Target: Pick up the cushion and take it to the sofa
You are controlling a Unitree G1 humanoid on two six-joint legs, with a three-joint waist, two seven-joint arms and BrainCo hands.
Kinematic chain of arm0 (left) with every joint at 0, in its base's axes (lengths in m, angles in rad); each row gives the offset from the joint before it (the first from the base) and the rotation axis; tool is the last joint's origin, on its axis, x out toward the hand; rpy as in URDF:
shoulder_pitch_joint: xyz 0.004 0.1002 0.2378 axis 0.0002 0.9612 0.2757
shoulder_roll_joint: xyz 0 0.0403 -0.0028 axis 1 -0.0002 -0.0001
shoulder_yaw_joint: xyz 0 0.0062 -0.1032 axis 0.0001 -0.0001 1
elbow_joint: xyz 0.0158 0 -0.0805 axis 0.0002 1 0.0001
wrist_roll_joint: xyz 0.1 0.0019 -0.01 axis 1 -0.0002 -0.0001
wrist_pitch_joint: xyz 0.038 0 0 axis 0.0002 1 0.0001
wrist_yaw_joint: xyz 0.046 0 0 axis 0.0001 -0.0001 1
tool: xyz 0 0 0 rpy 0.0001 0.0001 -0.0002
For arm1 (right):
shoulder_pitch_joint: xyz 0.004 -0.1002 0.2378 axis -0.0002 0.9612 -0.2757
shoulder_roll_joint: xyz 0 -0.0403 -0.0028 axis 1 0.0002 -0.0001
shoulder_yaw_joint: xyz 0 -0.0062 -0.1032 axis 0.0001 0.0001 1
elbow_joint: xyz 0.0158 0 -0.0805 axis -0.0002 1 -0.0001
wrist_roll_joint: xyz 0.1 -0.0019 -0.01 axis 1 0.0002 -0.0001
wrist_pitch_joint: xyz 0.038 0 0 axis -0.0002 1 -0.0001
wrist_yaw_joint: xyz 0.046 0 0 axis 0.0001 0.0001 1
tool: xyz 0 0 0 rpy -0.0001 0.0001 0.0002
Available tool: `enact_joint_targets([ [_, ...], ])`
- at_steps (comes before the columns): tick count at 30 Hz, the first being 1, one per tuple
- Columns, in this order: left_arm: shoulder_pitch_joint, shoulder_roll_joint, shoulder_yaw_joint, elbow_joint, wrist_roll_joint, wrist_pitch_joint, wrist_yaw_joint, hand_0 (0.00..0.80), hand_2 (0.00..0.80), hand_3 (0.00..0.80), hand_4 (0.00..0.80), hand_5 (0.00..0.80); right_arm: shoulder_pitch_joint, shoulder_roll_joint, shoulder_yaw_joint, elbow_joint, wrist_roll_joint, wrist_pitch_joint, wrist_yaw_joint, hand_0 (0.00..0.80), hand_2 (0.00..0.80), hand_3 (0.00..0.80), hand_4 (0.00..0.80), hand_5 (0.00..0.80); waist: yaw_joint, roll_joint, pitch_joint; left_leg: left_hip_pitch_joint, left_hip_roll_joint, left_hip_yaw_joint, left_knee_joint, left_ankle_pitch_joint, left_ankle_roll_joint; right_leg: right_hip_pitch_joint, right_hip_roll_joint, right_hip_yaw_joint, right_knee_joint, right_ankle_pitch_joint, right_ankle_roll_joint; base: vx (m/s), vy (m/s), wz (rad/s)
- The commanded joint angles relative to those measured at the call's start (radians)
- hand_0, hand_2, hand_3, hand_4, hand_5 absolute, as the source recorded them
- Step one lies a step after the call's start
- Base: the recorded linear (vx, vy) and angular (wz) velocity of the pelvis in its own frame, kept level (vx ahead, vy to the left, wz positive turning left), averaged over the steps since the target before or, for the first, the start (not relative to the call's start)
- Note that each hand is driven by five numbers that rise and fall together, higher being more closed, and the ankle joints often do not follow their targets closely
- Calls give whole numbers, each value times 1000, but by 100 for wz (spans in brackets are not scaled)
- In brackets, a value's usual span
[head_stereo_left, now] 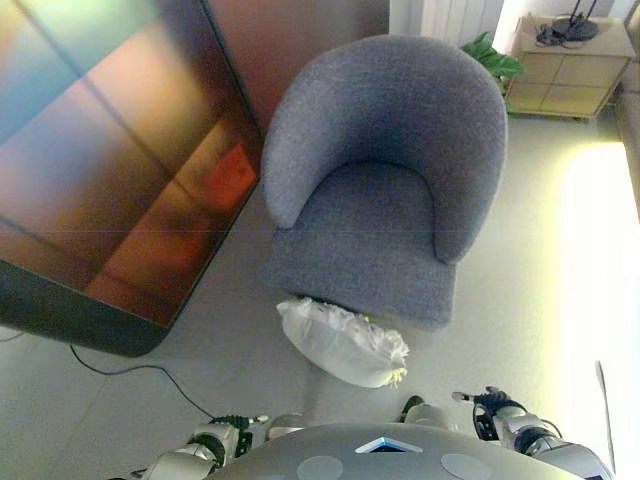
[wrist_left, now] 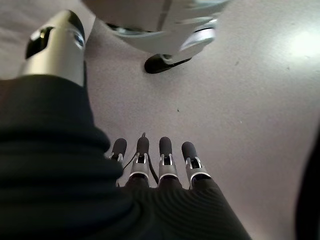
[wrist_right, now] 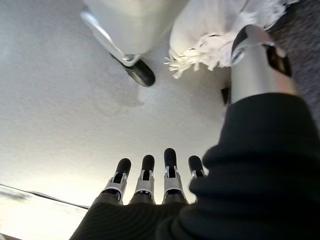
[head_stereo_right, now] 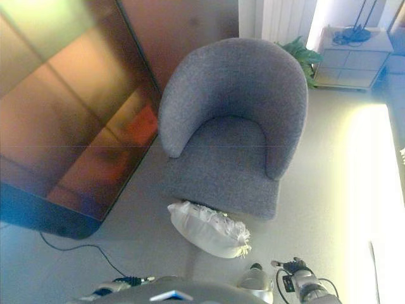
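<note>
A white cushion (head_stereo_left: pixel 345 343) with a frilled edge lies on the pale floor, touching the front of a grey round-backed armchair (head_stereo_left: pixel 380 190). The chair's seat holds nothing. The cushion also shows in the right wrist view (wrist_right: pixel 210 30), apart from my hand. My left hand (wrist_left: pixel 155 165) hangs over bare floor with straight fingers and holds nothing. My right hand (wrist_right: pixel 155 180) hangs the same way, fingers straight and empty, with the cushion some way beyond it. Both hands are low at my sides, short of the cushion.
A large dark glossy panel (head_stereo_left: pixel 110 170) fills the left, with a thin black cable (head_stereo_left: pixel 130 370) on the floor by it. A pale cabinet (head_stereo_left: pixel 570 70) and a green plant (head_stereo_left: pixel 490 55) stand behind the chair at the far right.
</note>
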Motion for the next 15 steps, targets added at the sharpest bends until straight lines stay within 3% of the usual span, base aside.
enact_joint_targets([
  [1,-19,77,1,28,63,-42,20,0,0,0,0,0,-72,64,14,22,37,-32,-15,0,0,0,0,0,10,-79,45,17,-37,-49,59,-230,102,29,-143,61,-124,146,162,14,-14,22],
  [4,-54,82,-34,8,32,-85,43,0,0,0,0,0,-110,61,39,-12,63,-49,-34,0,0,0,0,0,10,-83,79,-40,-40,-77,98,-253,108,-48,-159,88,-114,167,173,-144,-25,31],
  [8,-164,91,-79,-37,-80,-176,49,0,0,0,0,0,-225,35,78,-66,55,-94,-110,0,0,0,0,0,-6,-102,187,-205,-40,-117,228,-276,112,-211,-209,137,-64,202,162,-284,-38,14],
  [15,-306,101,-154,-75,-138,-221,67,0,0,0,0,0,-363,0,105,-84,53,-108,-191,0,0,0,0,0,-39,-91,310,-387,-37,-156,354,-304,120,-444,-263,231,48,229,163,-115,35,9],
])
